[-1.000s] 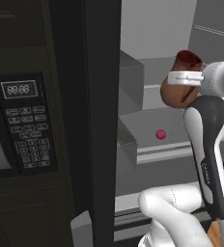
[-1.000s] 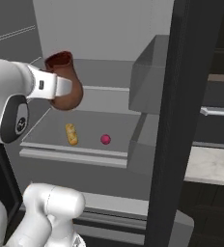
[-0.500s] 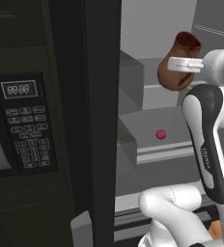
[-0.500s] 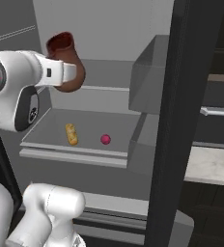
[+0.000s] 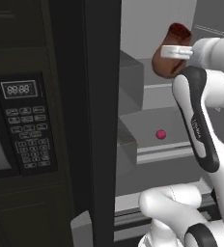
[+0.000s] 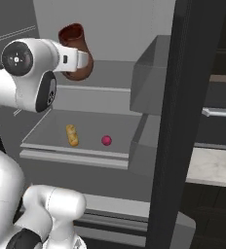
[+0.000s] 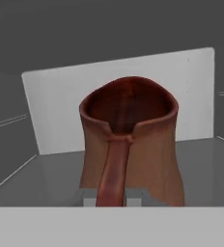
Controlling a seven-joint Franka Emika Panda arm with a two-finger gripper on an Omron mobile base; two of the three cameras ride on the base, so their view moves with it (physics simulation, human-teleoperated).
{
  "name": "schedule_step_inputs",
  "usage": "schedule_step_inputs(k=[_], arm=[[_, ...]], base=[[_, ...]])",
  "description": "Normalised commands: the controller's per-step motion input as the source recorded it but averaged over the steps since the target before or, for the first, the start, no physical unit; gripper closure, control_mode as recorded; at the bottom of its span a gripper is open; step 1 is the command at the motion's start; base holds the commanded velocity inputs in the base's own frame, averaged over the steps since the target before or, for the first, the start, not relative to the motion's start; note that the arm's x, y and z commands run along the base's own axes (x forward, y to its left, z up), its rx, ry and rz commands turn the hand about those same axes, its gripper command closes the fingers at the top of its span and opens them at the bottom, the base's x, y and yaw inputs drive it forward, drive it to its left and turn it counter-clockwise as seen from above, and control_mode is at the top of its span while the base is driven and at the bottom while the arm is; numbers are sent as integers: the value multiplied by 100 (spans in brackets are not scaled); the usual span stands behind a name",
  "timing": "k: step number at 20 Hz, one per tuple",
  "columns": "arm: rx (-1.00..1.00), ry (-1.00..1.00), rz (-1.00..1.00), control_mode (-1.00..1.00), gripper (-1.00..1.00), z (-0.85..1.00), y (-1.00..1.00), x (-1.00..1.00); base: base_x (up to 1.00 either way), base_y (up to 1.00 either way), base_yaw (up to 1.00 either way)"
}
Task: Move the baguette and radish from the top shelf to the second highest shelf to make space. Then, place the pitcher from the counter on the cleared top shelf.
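- Last step is in hand: the claw [image 7: 110, 195] is clamped on the handle of the pitcher [image 6: 75, 51], which hangs at upper left of the right base view, over the top shelf [image 6: 98, 92].
- Baguette [image 6: 72, 135] and radish [image 6: 106, 140] already lie on the second shelf [image 6: 76, 158].
- Next: lower it squarely, then release.
- The pitcher looks like matte reddish clay with a flared rim; the shelf is smooth and pale.

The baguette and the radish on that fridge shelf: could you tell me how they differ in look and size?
The baguette is a long golden-brown loaf, while the radish is a round magenta-red ball. The baguette is clearly longer than the radish. In the right base view the baguette lies further left, and the radish sits apart from it to its right. Both rest loose on the same grey shelf, untouched.
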Motion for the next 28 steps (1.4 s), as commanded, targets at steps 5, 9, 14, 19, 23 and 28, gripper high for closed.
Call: schedule_step_inputs(k=[5, 9, 14, 19, 23, 28], arm=[[0, 7, 0, -100, 100, 1, -10, 71], [0, -1, 1, -100, 100, -7, -3, 70], [0, -11, 3, -100, 100, -39, 0, 58], [0, -10, 4, -100, 100, -41, 0, 56], [0, 0, 2, -100, 100, -17, 0, 56], [0, 0, 1, -100, 100, -6, 0, 54]], base=[[0, 0, 0], [0, 0, 0], [0, 0, 0], [0, 0, 0], [0, 0, 0], [0, 0, 0]])
